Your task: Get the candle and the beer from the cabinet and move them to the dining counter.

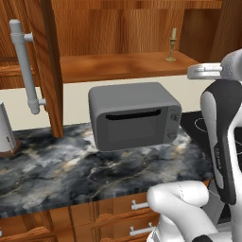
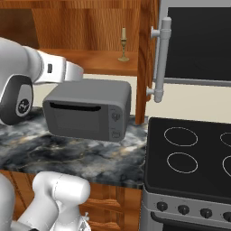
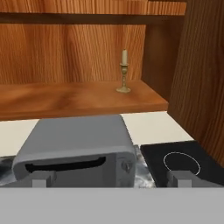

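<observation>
1. Cabinet [image 1: 118,66] is being presented with its doors swung open, a grey bar handle [image 1: 23,66] showing on the left door; its lower shelf is being left bare except for one item.
2. Microwave [image 1: 134,116] is being seen on the marbled counter [image 1: 71,165] directly beneath that shelf, with a stovetop [image 2: 189,153] just beside it.
3. Gripper [image 3: 111,179] is being held released, its jaws standing wide apart with nothing between them, low in the hand view at about the level of the microwave.
4. Candle [image 3: 124,72] is being observed upright on the shelf towards its right end, above and well beyond the fingertips [image 3: 39,179], apart from them.
5. Handling is being judged as follows: the piece is likely light and top-heavy, the wax taper brittle and easily tipped; the brass stem just above the flared base is being recommended as the hold.
6. Beer cannot be located on the visible shelf.
</observation>
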You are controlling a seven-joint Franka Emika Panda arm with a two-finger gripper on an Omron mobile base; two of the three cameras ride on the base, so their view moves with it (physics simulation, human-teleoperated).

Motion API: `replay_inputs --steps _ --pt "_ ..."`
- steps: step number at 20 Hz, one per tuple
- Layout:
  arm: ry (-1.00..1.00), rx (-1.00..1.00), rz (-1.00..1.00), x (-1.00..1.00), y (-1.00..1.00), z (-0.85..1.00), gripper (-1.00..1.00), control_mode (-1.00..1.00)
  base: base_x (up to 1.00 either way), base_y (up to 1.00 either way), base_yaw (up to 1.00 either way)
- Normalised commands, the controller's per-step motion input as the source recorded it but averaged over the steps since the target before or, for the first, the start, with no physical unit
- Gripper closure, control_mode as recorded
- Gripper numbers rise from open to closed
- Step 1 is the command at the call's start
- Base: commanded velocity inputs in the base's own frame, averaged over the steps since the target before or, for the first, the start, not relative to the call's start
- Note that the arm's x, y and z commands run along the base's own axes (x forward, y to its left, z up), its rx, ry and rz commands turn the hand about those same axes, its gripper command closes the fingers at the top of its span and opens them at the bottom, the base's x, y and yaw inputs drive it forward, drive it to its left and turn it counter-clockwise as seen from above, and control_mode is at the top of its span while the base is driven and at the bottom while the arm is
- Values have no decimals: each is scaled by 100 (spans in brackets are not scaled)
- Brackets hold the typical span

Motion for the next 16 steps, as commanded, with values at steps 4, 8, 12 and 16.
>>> replay_inputs --steps 4,8,12,16 --pt "-9 -3 -1 5 0 27 -100 -100 0 0 0" --pt "0 0 -1 19 0 28 -100 -100 0 0 0" --pt "0 0 -3 21 0 15 -100 -100 0 0 0" --pt "-2 0 -3 19 0 5 -100 -100 0 0 0"
